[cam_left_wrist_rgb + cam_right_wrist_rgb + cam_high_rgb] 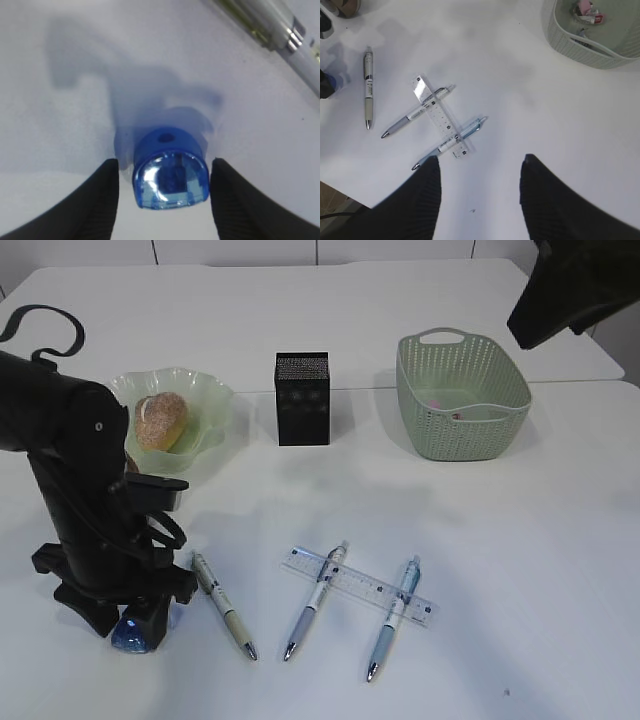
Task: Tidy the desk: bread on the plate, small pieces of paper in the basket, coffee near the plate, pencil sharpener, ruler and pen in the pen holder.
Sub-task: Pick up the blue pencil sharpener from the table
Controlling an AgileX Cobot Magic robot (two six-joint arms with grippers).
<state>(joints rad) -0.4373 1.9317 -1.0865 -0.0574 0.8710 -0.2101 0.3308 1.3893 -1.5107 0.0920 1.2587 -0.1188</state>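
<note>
1. Worktop (520, 640) is white and carries all the things.
2. At the far left, the left tool (164, 200) is lowered to the worktop, and its two black fingers (102, 200) stand on both sides of a blue pencil sharpener (170, 175). The jaws are moderately open, with a small gap visible on each side of the sharpener, so it is between the fingers but not gripped.
3. Behind the left arm, a pale green plate (205, 400) with a wavy rim holds one bread roll (160, 420).
4. Just to the right of the left tool, a beige pen (224, 605) lies alone on the worktop.
5. In the middle front, a clear ruler (358, 585) lies at a slant, and two pens cross it: a white pen (315, 602) and a light blue pen (393, 618). Both touch the ruler.
6. Behind them, in the middle, a black pen holder (302, 398) stands upright, well apart from the pens.
7. To the right, a green basket (462, 405) holds small pieces of paper (587, 12) on its bottom.
8. The right tool (480, 200) hangs high above the worktop, and its jaws are apart in a medium gap with nothing between them.
</note>
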